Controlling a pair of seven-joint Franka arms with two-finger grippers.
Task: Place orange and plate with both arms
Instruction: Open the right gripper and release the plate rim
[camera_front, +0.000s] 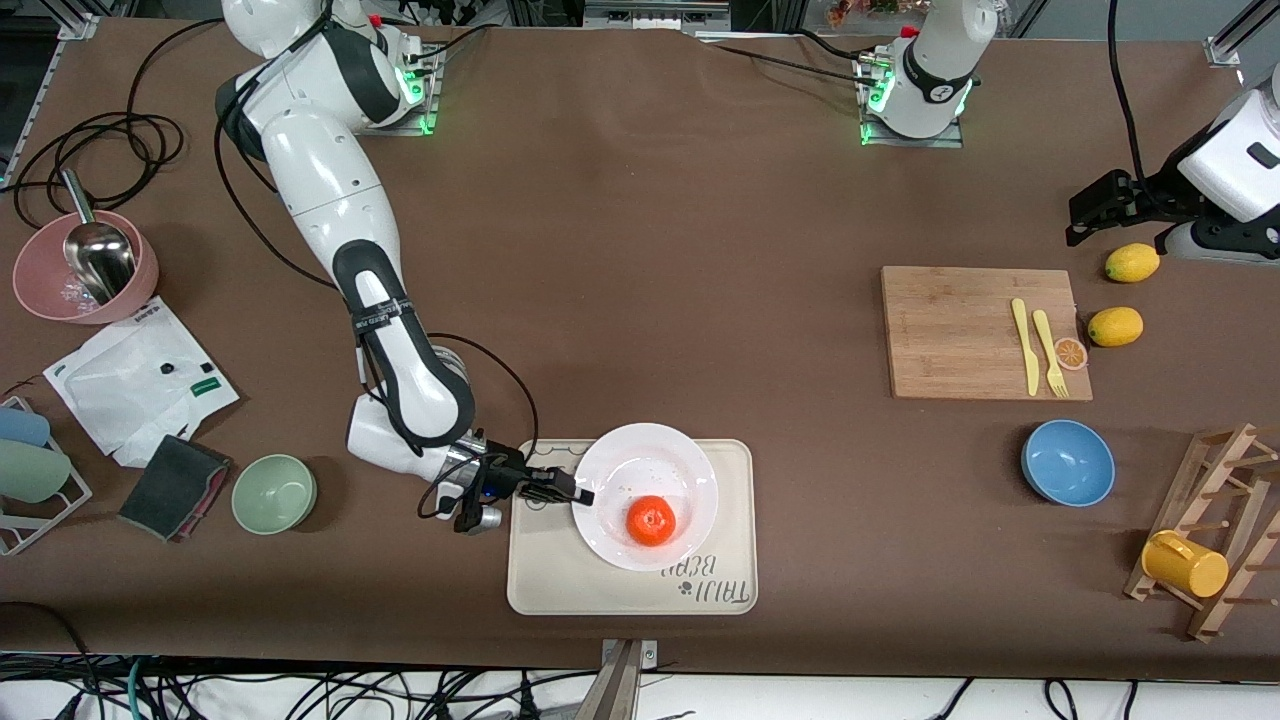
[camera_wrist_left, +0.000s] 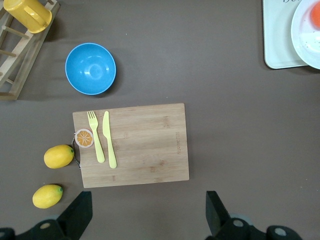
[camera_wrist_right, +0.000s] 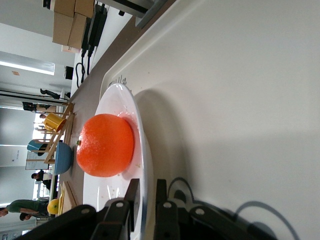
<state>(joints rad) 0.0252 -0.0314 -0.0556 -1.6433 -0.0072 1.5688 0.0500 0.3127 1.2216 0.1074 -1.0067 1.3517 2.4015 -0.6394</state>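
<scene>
The white plate (camera_front: 650, 460) lies on the cream bear tray (camera_front: 720, 590), with the orange (camera_front: 651, 521) resting in it. My right gripper (camera_front: 580, 495) is low at the plate's rim toward the right arm's end, opening to let it go. In the right wrist view one finger stands on each side of the rim (camera_wrist_right: 146, 192), with the orange (camera_wrist_right: 105, 145) just past it on the plate (camera_wrist_right: 117, 100). My left gripper (camera_front: 1085, 215) waits open and empty above the table near the lemons; its fingers are spread wide in the left wrist view (camera_wrist_left: 145, 215).
A wooden cutting board (camera_front: 975, 335) carries a yellow knife, a fork and a small orange slice. Two lemons (camera_front: 1115, 326) lie beside it. A blue bowl (camera_front: 1068, 462), a rack with a yellow cup (camera_front: 1185, 563), a green bowl (camera_front: 274, 492) and a pink bowl (camera_front: 85, 280) stand around.
</scene>
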